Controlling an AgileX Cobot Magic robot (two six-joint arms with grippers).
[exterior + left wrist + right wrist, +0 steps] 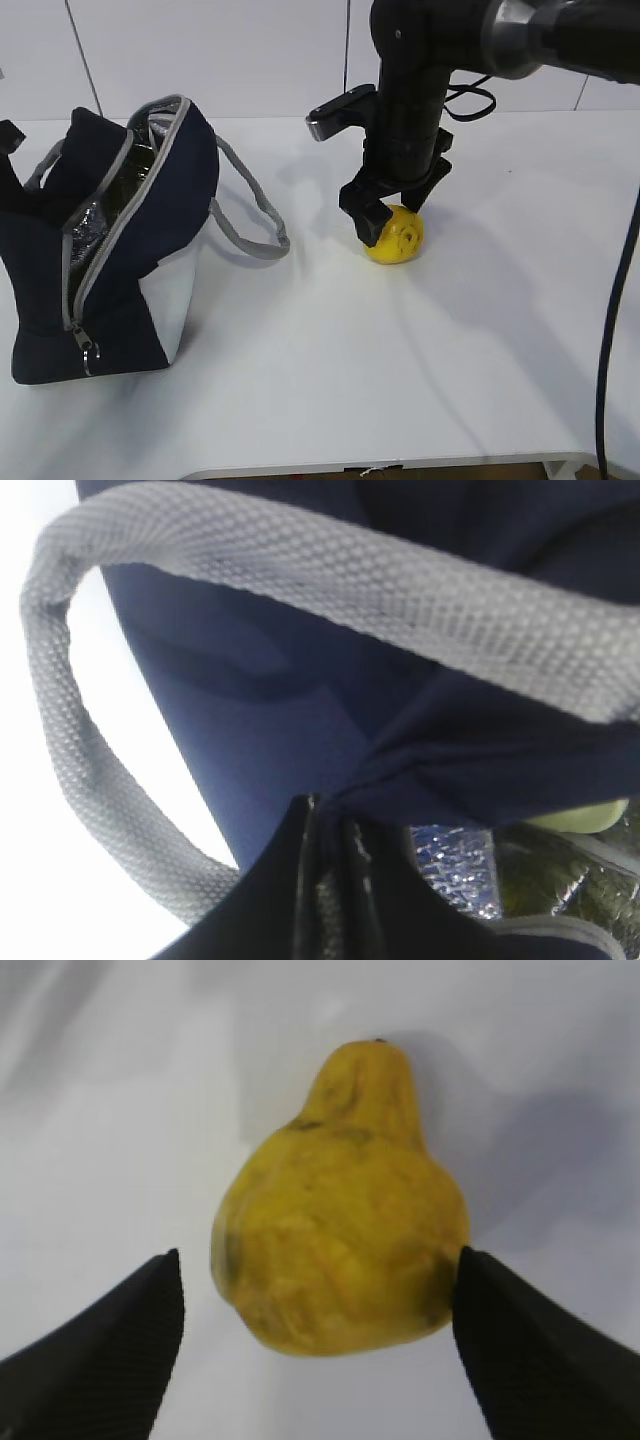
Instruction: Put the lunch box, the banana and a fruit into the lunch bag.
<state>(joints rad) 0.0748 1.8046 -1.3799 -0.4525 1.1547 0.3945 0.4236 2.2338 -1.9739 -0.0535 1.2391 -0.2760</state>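
Note:
The navy lunch bag (170,185) stands open at the left, with its foil lining showing. My left gripper (330,810) is shut on the bag's navy fabric rim (260,710); in the exterior view only a dark bit of it shows at the far left edge. A pale green edge (580,817), like the lunch box lid, shows inside the bag. The banana is not in view. The bumpy yellow fruit (398,238) lies on the table. My right gripper (392,215) is open and straddles the fruit (340,1220). The right finger is at its side and the left finger is apart.
One grey webbing handle (250,225) lies looped on the white table (330,380) between the bag and the fruit. The other handle (330,570) arches close over the left wrist camera. The table's front edge runs along the bottom of the exterior view.

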